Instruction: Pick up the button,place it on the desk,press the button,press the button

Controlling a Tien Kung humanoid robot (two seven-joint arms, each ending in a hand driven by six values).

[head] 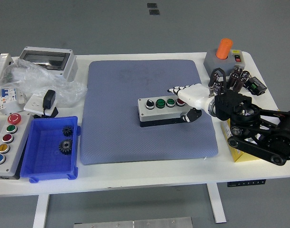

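The right hand point(188, 97) sits at the right end of the button box point(163, 110), fingers extended and loosely together above that end, thumb hanging beside it, gripping nothing. The box lies flat near the middle of the blue mat point(145, 109), long axis left-right, buttons facing up.

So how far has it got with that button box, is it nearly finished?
The pick-and-place part looks done: the grey button box sits flat on the blue mat, with nothing lifting it. In hand now: the right hand rests at the box's right end, white fingers stretched over the rightmost button, thumb below the box's edge. Whether a press has happened cannot be told, so the pressing is likely still to do. The left arm is not visible.
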